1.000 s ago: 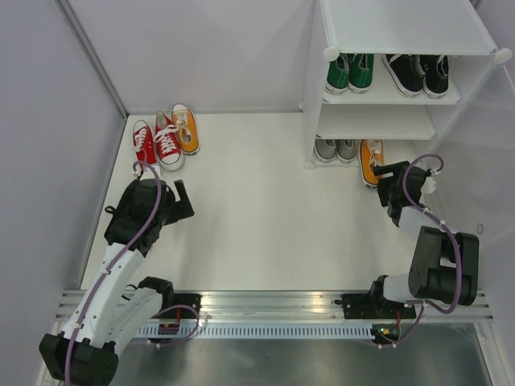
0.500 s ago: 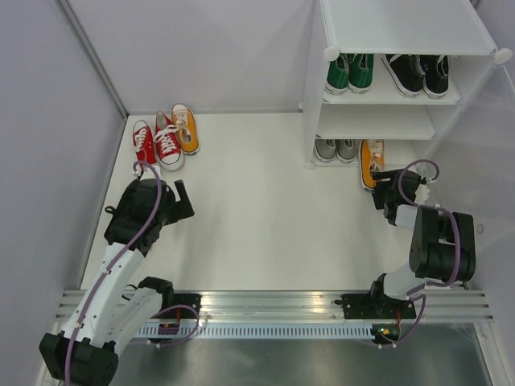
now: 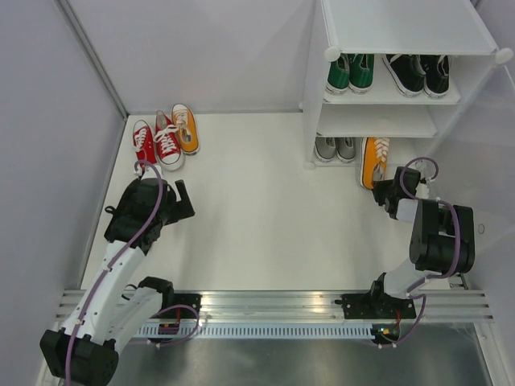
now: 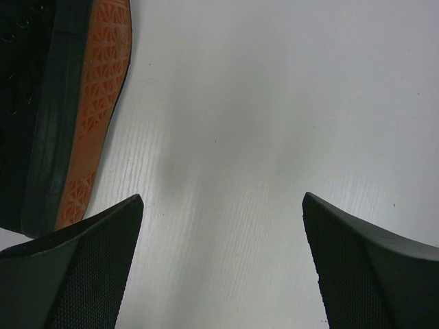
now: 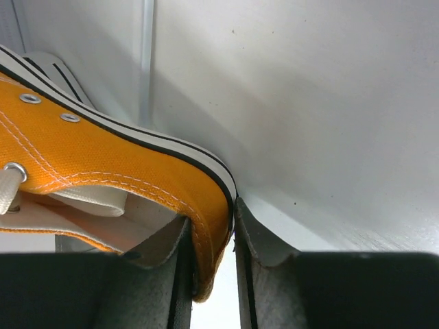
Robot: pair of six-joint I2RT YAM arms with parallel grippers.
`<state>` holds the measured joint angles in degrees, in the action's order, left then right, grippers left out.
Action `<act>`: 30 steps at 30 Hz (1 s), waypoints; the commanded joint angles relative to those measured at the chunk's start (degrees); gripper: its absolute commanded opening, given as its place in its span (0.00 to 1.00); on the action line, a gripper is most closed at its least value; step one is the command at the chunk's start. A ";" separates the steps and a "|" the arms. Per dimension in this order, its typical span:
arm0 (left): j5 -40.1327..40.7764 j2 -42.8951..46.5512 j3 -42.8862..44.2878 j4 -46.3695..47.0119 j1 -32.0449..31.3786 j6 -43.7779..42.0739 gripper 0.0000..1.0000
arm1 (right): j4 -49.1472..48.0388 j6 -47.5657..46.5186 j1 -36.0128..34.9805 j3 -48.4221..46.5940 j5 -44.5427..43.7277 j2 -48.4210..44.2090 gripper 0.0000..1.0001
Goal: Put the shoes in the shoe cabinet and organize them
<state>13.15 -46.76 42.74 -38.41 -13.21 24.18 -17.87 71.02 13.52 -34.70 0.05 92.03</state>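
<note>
The shoes not yet shelved wait at the table's far left in the overhead view: a red pair with a second orange sneaker touching it. In the shoe cabinet the green pair and black pair share an upper tier, and the grey pair sits on the bottom one. Just beside it the orange sneaker lies toe-in, its heel at my right gripper. My left gripper hovers over bare table, near the red pair.

Left wrist view: my left fingers are spread wide with nothing between them. A shoe on its side shows a ribbed orange-brown sole at the edge, with the upper too dark to name its colour.

Right wrist view: my right gripper pinches the orange sneaker's heel collar, one finger inside and the other against the outer canvas.

I judge this shoe light, with soft canvas that folds under a pinch. The rubber sole is stiff and grippy, and likely to drag on the shelf. The heel rim is a sound hold, though the toe may sag or swing, and loose laces could snag.
</note>
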 commanded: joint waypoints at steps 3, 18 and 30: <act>0.04 -0.43 0.06 2.03 0.20 -1.68 1.00 | -3.16 -0.09 0.72 -10.02 0.30 -0.89 0.21; -0.23 -1.49 0.06 2.03 0.20 -1.77 1.00 | 16.09 -8.71 0.81 -26.45 -6.47 4.56 0.27; -0.14 -1.67 0.06 1.94 0.20 -1.86 1.00 | 11.28 -10.55 0.81 -26.22 -0.32 5.81 0.51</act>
<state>13.15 -48.40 42.74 -38.41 -13.21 24.16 0.21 60.99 14.63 -61.49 -3.38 101.08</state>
